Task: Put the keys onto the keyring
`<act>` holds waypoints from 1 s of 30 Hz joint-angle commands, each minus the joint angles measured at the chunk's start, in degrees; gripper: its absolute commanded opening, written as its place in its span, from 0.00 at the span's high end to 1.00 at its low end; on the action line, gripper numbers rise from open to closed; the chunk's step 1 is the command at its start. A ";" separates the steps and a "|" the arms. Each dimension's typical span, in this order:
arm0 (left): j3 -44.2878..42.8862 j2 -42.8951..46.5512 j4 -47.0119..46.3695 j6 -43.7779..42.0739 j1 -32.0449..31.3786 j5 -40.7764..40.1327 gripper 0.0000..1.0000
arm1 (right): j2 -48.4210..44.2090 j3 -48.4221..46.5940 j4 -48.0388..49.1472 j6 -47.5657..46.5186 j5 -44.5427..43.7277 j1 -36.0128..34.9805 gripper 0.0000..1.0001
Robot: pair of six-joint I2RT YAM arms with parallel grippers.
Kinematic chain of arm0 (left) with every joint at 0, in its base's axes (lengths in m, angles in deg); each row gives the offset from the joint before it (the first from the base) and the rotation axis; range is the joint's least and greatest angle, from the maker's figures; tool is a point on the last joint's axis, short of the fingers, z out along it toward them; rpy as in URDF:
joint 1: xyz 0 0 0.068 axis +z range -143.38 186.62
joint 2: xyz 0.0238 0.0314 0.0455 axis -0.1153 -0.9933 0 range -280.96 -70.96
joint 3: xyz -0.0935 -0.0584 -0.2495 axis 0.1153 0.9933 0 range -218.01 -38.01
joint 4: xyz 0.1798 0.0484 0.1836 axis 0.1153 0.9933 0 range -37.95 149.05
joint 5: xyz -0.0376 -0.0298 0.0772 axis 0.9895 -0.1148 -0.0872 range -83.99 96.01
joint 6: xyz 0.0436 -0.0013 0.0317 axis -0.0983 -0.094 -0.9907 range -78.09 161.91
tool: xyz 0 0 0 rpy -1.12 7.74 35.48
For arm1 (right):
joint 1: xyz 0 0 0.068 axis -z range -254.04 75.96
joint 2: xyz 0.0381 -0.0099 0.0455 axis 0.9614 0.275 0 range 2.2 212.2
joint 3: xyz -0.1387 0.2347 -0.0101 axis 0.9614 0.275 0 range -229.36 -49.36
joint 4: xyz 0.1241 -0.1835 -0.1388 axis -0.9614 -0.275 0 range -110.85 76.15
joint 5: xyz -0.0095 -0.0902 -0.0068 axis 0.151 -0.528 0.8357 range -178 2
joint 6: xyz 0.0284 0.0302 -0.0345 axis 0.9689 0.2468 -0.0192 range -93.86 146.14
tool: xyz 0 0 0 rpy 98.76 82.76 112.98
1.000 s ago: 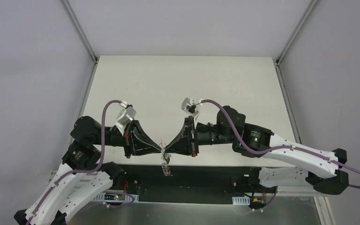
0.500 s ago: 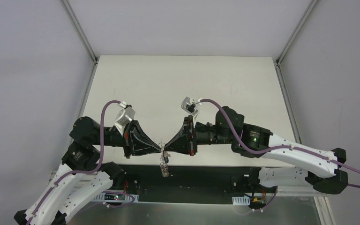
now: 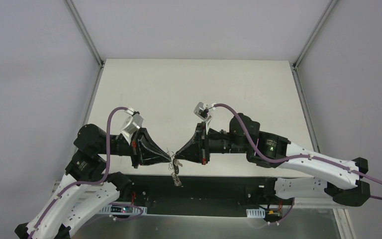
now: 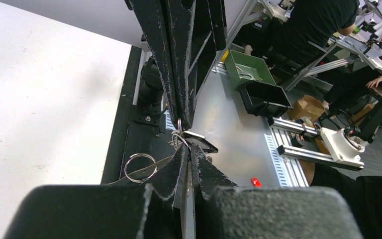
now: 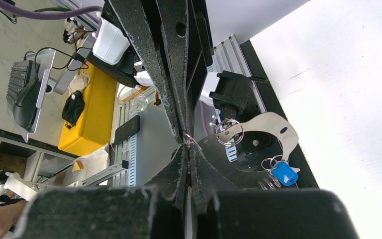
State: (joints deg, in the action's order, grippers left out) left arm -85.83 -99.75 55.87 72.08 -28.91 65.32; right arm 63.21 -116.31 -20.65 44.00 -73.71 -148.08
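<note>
Soft, even light falls from above in the top view. The white table (image 3: 189, 89) is bright with scarcely any shadow, while the black fingers (image 3: 154, 152) of the left gripper (image 3: 171, 159) and right gripper (image 3: 178, 155) sink into near-featureless dark. In the left wrist view the table left of the fingers is washed out to plain white. The camera's own fingers (image 4: 174, 172) are soft and out of focus near the lens, and the steel sheet (image 4: 229, 124) beyond them carries a pale sheen. In the right wrist view the table right of the fingers burns out likewise, the near fingers (image 5: 176, 169) blur, and the blue key head (image 5: 283, 174) is crisp
</note>
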 commanded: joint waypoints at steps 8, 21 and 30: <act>-0.52 1.10 -2.15 -1.70 0.37 -0.18 1.00 | -0.80 -1.75 -0.22 1.55 -2.29 -0.22 1.00; -1.06 2.21 -2.23 -2.13 0.37 0.63 1.00 | -0.70 -0.94 -0.74 2.78 -2.54 -0.14 1.00; -1.23 2.70 -2.24 -2.16 0.37 0.12 1.00 | 0.60 -1.15 -2.53 2.80 0.88 -0.22 0.95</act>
State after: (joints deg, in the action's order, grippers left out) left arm -85.83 -97.96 56.24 70.95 -28.91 64.49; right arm 63.41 -116.31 -22.73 46.50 -74.19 -148.16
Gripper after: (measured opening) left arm 0.006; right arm 0.018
